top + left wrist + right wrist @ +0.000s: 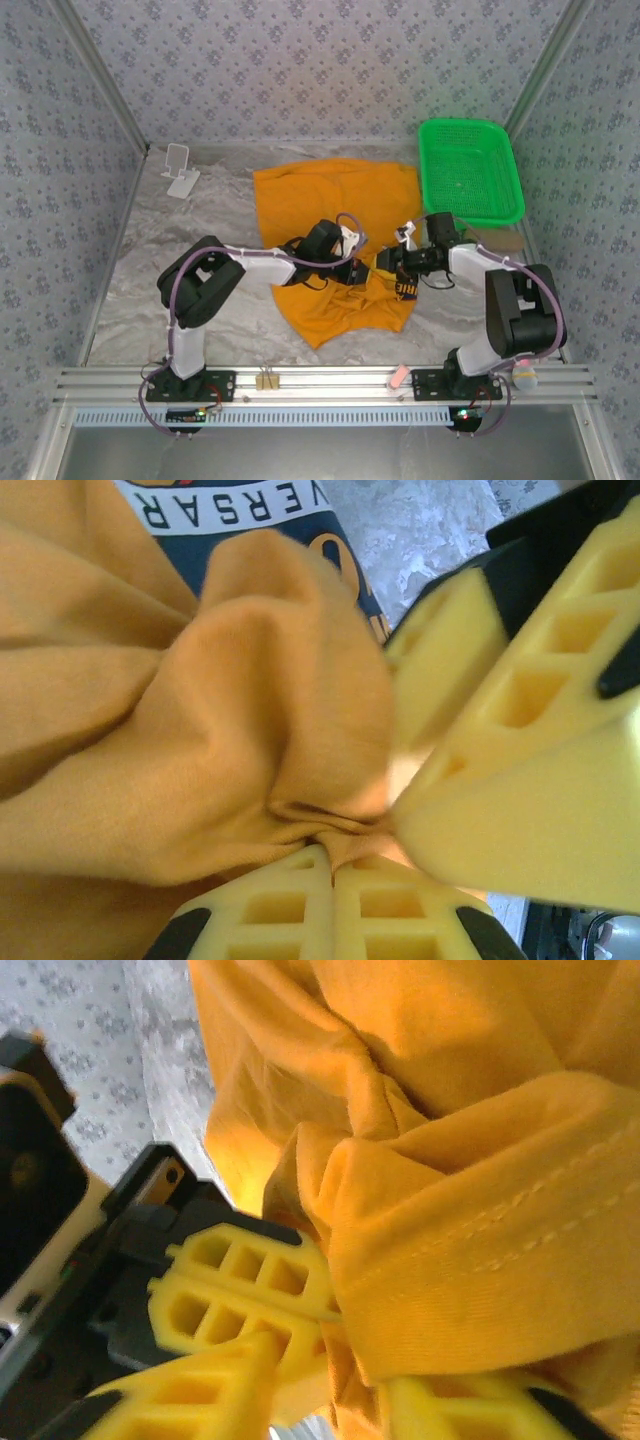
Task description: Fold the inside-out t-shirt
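Print point(235, 508) on the shirt point(150, 760) runs off the upper edge; from above, left arm point(262, 263) and right arm point(472, 262) cover its centre.

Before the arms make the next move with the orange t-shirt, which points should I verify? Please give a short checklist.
1. Left gripper jaws shut on a t-shirt fold: ok.
2. Right gripper has firm hold: cannot tell; cloth lies between its jaws.
3. The t-shirt lies flat on the table: not ok, bunched at the middle.
4. Grippers well apart: not ok, both at one bunch.
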You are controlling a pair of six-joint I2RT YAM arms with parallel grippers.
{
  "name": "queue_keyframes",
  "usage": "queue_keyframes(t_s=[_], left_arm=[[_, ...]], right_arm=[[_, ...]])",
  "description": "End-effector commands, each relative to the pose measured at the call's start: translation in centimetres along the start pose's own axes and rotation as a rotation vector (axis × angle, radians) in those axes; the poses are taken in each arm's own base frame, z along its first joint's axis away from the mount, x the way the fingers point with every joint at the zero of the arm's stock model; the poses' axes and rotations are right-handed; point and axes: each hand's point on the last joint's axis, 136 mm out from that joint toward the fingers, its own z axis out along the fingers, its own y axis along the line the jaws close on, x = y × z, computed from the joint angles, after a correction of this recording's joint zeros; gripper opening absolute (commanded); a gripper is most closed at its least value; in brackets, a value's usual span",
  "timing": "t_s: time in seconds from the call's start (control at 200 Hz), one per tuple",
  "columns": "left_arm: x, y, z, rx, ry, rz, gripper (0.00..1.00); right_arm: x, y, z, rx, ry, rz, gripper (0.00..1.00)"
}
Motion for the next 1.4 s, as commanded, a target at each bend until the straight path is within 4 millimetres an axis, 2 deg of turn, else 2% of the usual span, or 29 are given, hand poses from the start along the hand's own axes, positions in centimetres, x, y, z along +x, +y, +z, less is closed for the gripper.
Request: queue_keyframes(t_s=[0.0, 0.235, 0.35, 0.445, 0.48, 0.54, 0.62, 0.73, 0.805, 0.885, 1.01, 1.139, 1.259, 1.309, 1.394], left_arm=[[-0.1, -0.3, -0.6, 0.01, 0.001, 0.04, 0.0], [1.1, 0.9, -0.8, -0.033, 0.023, 0.039, 0.15], [1.0, 0.9, -0.7, -0.032, 0.017, 0.04, 0.3], [0.8, 0.4, -0.8, -0.019, 0.012, 0.053, 0.33], [0.7, 0.2, -0.7, -0.012, 0.011, 0.06, 0.33], [0.5, -0.2, -0.4, 0.001, 0.018, 0.075, 0.29], [0.1, -0.3, 0.2, 0.008, 0.032, 0.085, 0.24], [-1.2, -0.8, 0.7, 0.037, 0.018, 0.106, 0.11], [-2.0, -1.2, 0.8, 0.056, 0.015, 0.11, 0.08], [-2.1, -1.4, 0.7, 0.068, 0.011, 0.112, 0.06], [-2.0, -1.2, 0.7, 0.082, 0.012, 0.105, 0.04], [-2.1, -0.7, 0.4, 0.089, -0.005, 0.082, 0.04], [-2.6, -1.1, 0.5, 0.128, -0.02, 0.063, 0.04], [-2.7, -1.4, 0.5, 0.139, -0.025, 0.059, 0.04], [-2.8, -1.2, 0.5, 0.125, -0.033, 0.061, 0.04]], right_arm=[[-0.8, 1.4, -0.9, -0.052, -0.04, -0.029, 0.12], [-2.2, 3.2, -2.7, -0.065, -0.088, -0.041, 0.08], [-1.9, 3.7, -3.6, -0.07, -0.103, -0.042, 0.05], [-1.5, 3.7, -3.9, -0.058, -0.113, -0.039, 0.03], [-1.5, 3.4, -3.9, -0.049, -0.116, -0.041, 0.07], [-1.4, 2.5, -3.7, -0.011, -0.127, -0.037, 0.24], [-0.9, 1.6, -3.5, -0.003, -0.124, -0.052, 0.27], [0.0, -0.4, -3.4, 0.045, -0.102, -0.05, 0.28], [0.2, -1.1, -3.2, 0.059, -0.108, -0.045, 0.31], [0.2, -1.5, -2.9, 0.069, -0.12, -0.058, 0.39], [0.0, -2.6, -2.2, 0.096, -0.121, -0.059, 0.41], [-0.6, -2.1, -1.6, 0.057, -0.124, -0.068, 0.45], [-0.8, -1.3, -0.9, 0.041, -0.107, -0.11, 0.45], [-1.0, -0.8, -0.8, 0.014, -0.11, -0.131, 0.43], [-1.1, 0.2, -1.1, -0.026, -0.119, -0.165, 0.35]])
